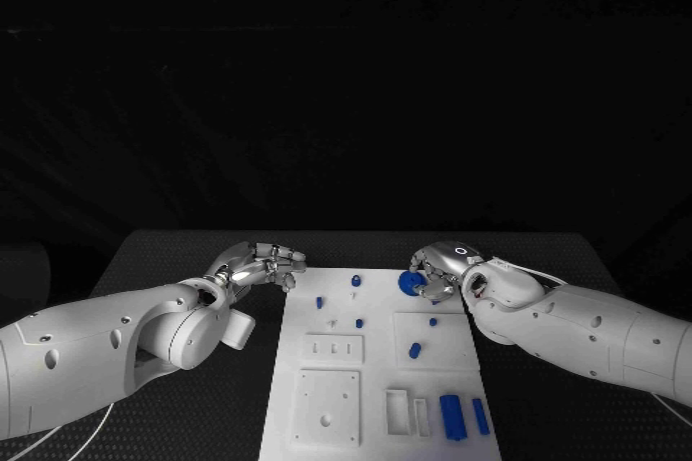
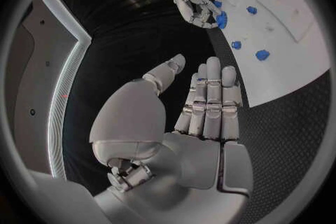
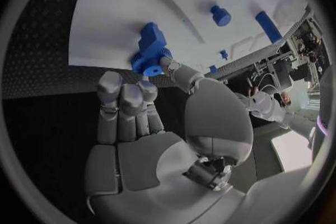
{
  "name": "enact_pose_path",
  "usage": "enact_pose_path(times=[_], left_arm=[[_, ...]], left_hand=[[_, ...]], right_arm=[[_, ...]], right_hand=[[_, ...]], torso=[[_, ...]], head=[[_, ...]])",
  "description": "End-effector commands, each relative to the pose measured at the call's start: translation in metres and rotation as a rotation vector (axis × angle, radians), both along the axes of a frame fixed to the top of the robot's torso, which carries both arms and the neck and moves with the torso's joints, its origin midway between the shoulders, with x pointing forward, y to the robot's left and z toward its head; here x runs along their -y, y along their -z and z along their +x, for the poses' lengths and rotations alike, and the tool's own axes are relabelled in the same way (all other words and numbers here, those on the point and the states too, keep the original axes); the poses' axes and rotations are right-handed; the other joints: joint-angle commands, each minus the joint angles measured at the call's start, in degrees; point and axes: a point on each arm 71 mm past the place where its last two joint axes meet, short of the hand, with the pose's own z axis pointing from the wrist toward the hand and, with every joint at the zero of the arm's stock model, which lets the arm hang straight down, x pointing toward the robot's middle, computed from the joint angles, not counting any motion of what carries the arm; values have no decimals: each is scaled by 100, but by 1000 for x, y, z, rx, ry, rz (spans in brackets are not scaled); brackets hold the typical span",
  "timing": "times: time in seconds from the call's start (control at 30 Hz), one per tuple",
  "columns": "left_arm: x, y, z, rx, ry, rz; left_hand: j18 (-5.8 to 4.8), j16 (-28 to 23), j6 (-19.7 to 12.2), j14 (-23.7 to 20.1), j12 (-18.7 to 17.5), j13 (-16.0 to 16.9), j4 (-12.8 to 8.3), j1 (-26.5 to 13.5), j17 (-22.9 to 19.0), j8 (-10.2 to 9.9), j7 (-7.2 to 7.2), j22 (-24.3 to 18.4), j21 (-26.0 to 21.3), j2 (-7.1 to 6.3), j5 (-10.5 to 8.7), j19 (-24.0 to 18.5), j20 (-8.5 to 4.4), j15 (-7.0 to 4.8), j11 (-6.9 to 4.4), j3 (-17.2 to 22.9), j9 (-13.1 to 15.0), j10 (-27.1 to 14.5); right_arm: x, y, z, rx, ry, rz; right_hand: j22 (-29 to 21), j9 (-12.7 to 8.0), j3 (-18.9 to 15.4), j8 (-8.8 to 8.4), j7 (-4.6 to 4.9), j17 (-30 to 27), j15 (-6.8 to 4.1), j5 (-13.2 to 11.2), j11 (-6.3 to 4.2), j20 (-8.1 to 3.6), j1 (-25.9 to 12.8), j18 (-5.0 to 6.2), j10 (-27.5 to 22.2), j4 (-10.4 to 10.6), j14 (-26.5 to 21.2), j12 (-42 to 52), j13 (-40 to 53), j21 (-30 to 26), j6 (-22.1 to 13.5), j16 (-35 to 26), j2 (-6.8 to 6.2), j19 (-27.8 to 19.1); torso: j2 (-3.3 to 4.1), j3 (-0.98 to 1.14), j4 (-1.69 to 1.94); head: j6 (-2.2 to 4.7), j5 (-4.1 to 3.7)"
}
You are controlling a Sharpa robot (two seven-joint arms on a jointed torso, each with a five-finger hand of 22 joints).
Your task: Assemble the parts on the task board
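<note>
While the left robot hand [image 2: 203, 117] hovers empty, fingers straight, the right robot hand [image 3: 150, 117] pinches a blue part [image 3: 148, 50].

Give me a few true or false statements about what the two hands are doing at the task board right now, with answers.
1. The right hand touches a blue gear-like part at the task board's far edge. True.
2. The left hand holds a blue part. False: it holds nothing, fingers extended, beside the board's far left corner.
3. Two long blue parts lie at the board's near right corner. True.
4. The board lies on a white table. False: the table is black.
</note>
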Motion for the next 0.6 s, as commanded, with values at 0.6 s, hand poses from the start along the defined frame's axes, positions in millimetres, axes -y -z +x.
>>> enact_pose_path(times=[0.6], left_arm=[[0,-1,1,11,5,-2]], left_hand=[[94,-34,-15,-13,-37,10,-7,-56,12,-35,8,69,36,9,-14,-31,-4,11,24,34,7,-39]], right_arm=[[-36,-29,-18,187,-85,-55]], right_hand=[[89,138,84,39,-71,52,-49,-66,-55,-5,-46,261,70,179,26,39,-23,62,692,-20,-237,40]], torso=[[-4,-5,-6]], head=[[76,14]])
